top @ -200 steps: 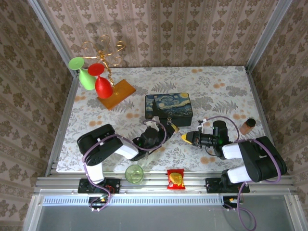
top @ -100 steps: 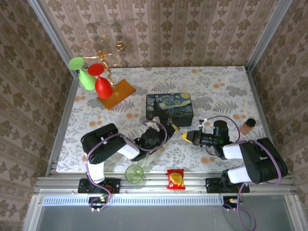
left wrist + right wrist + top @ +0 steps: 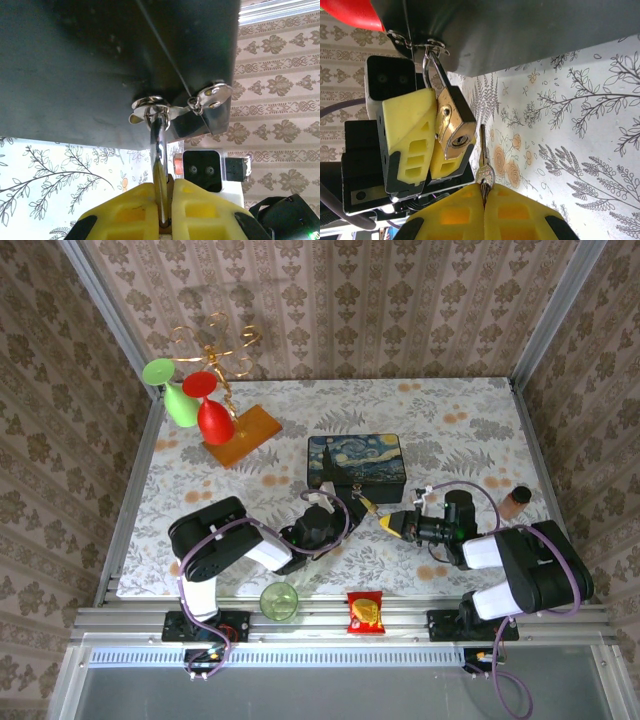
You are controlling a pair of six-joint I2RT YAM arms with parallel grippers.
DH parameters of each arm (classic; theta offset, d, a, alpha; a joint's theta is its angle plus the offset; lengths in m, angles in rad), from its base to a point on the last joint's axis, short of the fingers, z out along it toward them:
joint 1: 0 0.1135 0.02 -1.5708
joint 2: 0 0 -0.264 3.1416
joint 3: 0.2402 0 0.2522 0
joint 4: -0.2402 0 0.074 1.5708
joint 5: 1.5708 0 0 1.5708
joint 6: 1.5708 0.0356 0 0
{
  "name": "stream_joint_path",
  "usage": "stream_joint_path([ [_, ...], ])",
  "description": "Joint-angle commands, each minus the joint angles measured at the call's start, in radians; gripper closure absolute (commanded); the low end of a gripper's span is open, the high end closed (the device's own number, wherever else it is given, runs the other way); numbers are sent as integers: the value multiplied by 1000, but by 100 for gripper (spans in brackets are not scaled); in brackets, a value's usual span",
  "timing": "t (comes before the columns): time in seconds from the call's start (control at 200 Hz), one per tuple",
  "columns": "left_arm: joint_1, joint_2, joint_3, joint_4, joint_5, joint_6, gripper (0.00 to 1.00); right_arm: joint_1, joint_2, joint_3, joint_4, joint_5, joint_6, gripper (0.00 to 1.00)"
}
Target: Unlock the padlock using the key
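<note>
**Desk:** Where is the padlock in your frame?

**Photographer:** At the front of the box. The brass padlock (image 3: 451, 122) hangs by its silvery shackle (image 3: 159, 142) from the metal clasp (image 3: 150, 107) of the Starry Night painted box (image 3: 357, 460), which sits mid-tabletop (image 3: 450, 410). Your left hand (image 3: 163, 195) is pinching the padlock's body between its yellow fingers (image 3: 407, 135), with the keyhole end turned toward the right arm.

**Desk:** And the key?

**Photographer:** The key (image 3: 482, 150) is gripped by its head in your right hand (image 3: 484, 192), whose fingers are pressed together on it. The blade points up just beside the padlock's keyhole end and is not in the keyway. Whether it touches the brass, I cannot tell.

**Desk:** What does the overhead view give you?

**Photographer:** Your two hands meet nose to nose just in front of the box. A green cup (image 3: 279, 601) and a red snack packet (image 3: 365, 611) stand at the near edge. A small brown bottle (image 3: 516, 500) is off to the right. At the far left, a red goblet (image 3: 214, 420) and a green goblet (image 3: 180, 405) hang upside down from a gold rack on a wooden base (image 3: 255, 432).
</note>
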Motion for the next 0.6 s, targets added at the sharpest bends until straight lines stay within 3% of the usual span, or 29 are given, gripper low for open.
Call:
stream_joint_path([
  [0.0, 2, -8, -1, 100, -6, -8, 100, -8, -69, -13, -41, 14, -36, 100],
  [0.24, 8, -8, 5, 102, 4, -9, 100, -8, -148, -3, -137, 25, -77, 100],
  [0.595, 11, -15, 16, 104, 20, -11, 100, -8, -68, -10, 11, 5, -23, 100],
])
